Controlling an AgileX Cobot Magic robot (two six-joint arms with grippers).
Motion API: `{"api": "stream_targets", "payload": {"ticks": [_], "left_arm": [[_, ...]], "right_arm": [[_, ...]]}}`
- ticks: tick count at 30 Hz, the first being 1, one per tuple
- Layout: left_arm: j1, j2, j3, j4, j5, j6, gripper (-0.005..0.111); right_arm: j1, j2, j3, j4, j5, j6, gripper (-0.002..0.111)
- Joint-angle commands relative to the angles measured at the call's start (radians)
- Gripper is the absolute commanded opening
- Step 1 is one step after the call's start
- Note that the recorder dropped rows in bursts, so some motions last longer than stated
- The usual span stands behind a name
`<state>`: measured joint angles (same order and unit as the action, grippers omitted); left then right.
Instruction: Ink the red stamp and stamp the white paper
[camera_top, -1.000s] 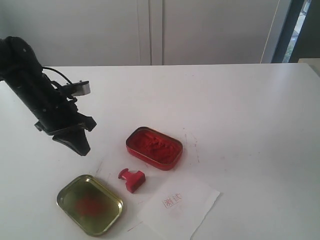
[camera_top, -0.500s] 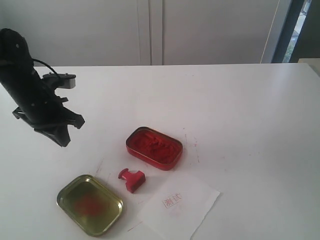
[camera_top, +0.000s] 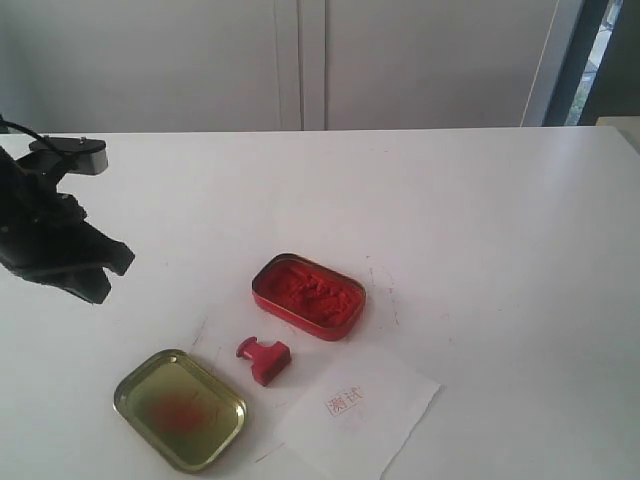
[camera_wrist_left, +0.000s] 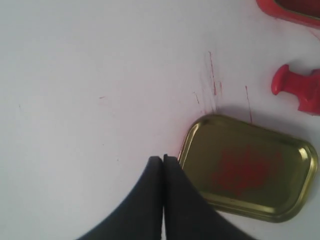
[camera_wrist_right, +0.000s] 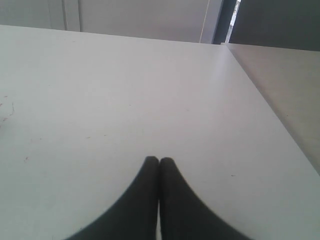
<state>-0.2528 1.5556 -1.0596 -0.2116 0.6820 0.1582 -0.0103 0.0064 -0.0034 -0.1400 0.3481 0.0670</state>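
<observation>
Seemingly done: paper (camera_top: 372, 415) printed, stamp (camera_top: 264, 359) at tin's (camera_top: 292, 314) seven o'clock.
Left gripper (camera_wrist_left: 163, 159) and right gripper (camera_wrist_right: 159, 160) clenched, empty; park clear of lid (camera_top: 216, 417).

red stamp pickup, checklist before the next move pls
1. red stamp free to grasp: ok, lying on its side in the open.
2. left gripper jaws open: not ok, shut and empty.
3. left gripper over the stamp: not ok, off to the side near the gold lid.
4. red ink tin uncovered: ok.
5. white paper flat, nothing on it: ok; it already carries a red print.
</observation>
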Motion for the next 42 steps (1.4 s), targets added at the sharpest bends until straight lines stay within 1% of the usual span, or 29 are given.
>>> {"api": "stream_targets", "payload": {"ticks": [1, 23, 29, 42], "left_arm": [[0.001, -0.088, 0.072, -0.012, -0.019, -0.009, 0.0], [0.001, -0.474, 0.326, -0.022, -0.058, -0.002, 0.0], [0.001, -0.538, 0.332, -0.02, -0.081, -0.002, 0.0], [0.001, -0.54, 0.332, -0.02, -0.083, -0.002, 0.0]], "right_arm": [[0.003, -0.006, 0.003, -0.008, -0.006, -0.002, 0.0], [0.003, -0.006, 0.003, -0.008, -0.006, -0.002, 0.0], [0.003, -0.006, 0.003, -0.008, -0.006, -0.002, 0.0], [0.003, -0.006, 0.003, -0.008, -0.006, -0.002, 0.0]]}}
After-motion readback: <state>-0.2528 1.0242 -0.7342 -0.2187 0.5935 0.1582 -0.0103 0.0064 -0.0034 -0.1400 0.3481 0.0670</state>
